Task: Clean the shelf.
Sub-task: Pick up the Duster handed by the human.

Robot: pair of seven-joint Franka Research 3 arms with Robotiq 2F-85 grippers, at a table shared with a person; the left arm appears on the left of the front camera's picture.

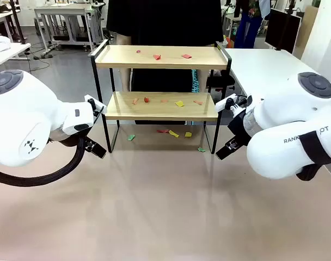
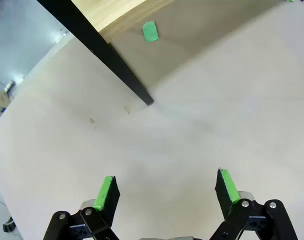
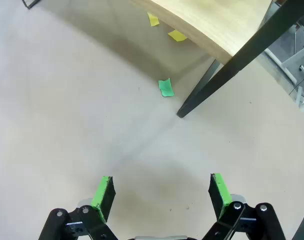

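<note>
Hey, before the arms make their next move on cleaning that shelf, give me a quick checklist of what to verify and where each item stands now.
1. Left gripper jaws open and empty: ok.
2. Right gripper jaws open and empty: ok.
3. Shelf top board free of litter: not ok, red scraps lie on it.
4. Lower board free of litter: not ok, yellow scrap and others lie there.
5. Table under the shelf tidy: not ok, green scrap lies beside a leg.
6. Person behind the shelf keeping hands away: cannot tell.
</note>
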